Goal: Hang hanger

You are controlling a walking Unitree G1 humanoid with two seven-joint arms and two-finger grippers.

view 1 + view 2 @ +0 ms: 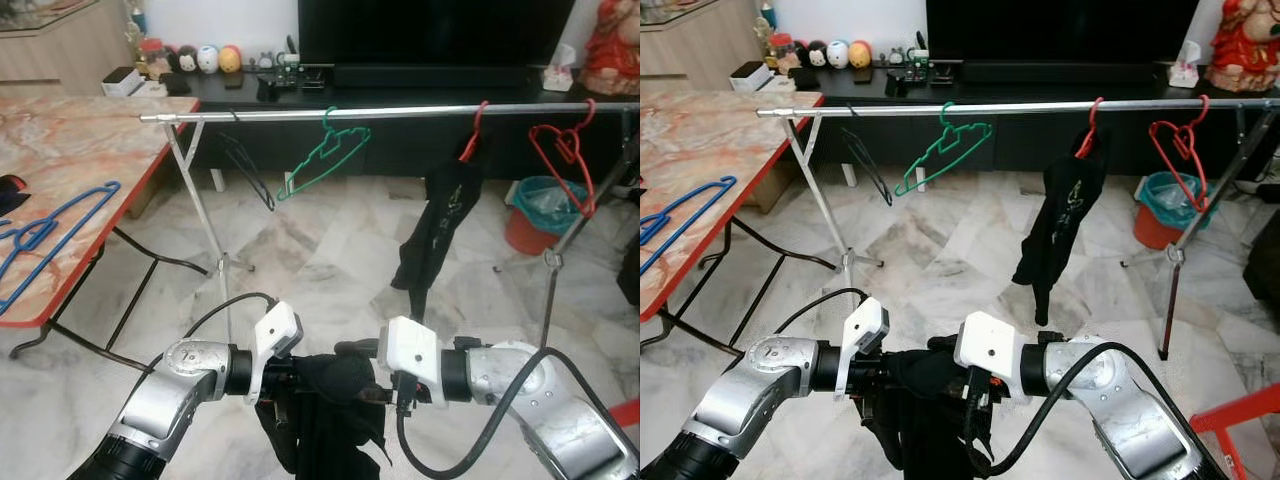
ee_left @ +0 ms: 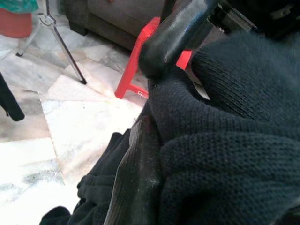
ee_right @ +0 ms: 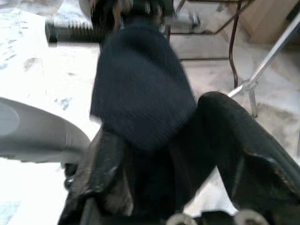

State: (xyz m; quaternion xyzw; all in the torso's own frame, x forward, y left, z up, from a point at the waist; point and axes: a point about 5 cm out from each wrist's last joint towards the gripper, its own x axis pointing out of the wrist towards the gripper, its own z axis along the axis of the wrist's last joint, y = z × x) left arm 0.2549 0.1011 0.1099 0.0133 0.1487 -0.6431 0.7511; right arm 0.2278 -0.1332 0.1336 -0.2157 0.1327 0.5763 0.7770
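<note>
Your left gripper (image 1: 300,378) and right gripper (image 1: 372,378) meet low in front of you, the left pinching a black garment (image 1: 335,420), the right open around it. The rail (image 1: 400,112) stands well ahead, hangers on it.

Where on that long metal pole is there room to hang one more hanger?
The silver clothes rail has its widest bare stretch between the green plastic hanger and the red hanger holding a black garment. A shorter gap lies between the thin black hanger and the green one. The rail's right end is crowded, with the empty red hanger.
</note>
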